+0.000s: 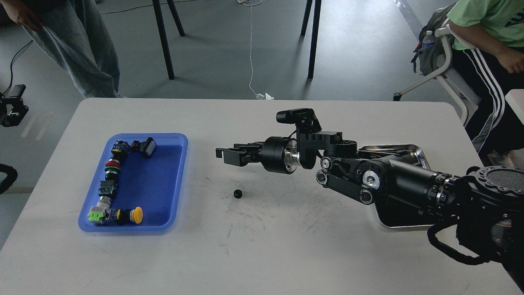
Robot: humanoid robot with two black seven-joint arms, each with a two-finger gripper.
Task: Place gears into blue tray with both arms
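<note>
Currently one gear [237, 193] lies on the bare white table [286, 254], loose, between the blue tray [180, 184] and the steel tray [423, 157], nearer the blue one. The right gripper [223, 155] hangs above and behind it, clear of the tabletop, fingers pointing toward the blue tray. Its jaws appear slightly parted with nothing visible between them (seen side-on and dark, so low confidence). The left gripper [14, 107] sits at the far left edge, off the table; I cannot tell whether it is spread or pressed together.

The blue tray holds only push-button switches [109, 180] along its left wall; no gear in it that I can see.

Risks, as judged from here:
- The gear is tiny and round; a descent slightly off-centre would likely nudge it so it rolls or skids away.
- Fingertips meeting the tabletop before closing could flick it sideways.
- A shallow pinch on the toothed edge may slip during carry, dropping it short of the tray rim.
</note>
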